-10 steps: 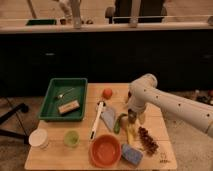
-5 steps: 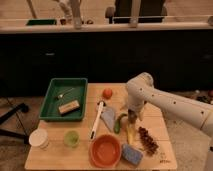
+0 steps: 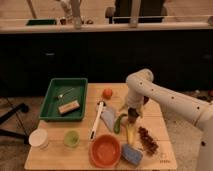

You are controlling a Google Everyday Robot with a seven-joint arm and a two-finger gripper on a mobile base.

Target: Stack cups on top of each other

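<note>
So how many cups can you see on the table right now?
1 or 2. A pale green cup near the front left, and a white container just left of it at the corner; I cannot tell whether that is a cup. The claw hangs over the middle right of the table and may hide another.

Warm dim indoor light, dark background, soft shadows on table (image 3: 60, 158), pincer (image 3: 132, 118) low over its middle.

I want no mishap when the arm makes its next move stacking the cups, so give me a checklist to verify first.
1. Pale green cup upright, front left of the table: ok.
2. Room around it, white container beside it but apart: ok.
3. Second cup to stack located: cannot tell.
4. Gripper near the green cup: not ok, it is low by the banana, right of centre.
</note>
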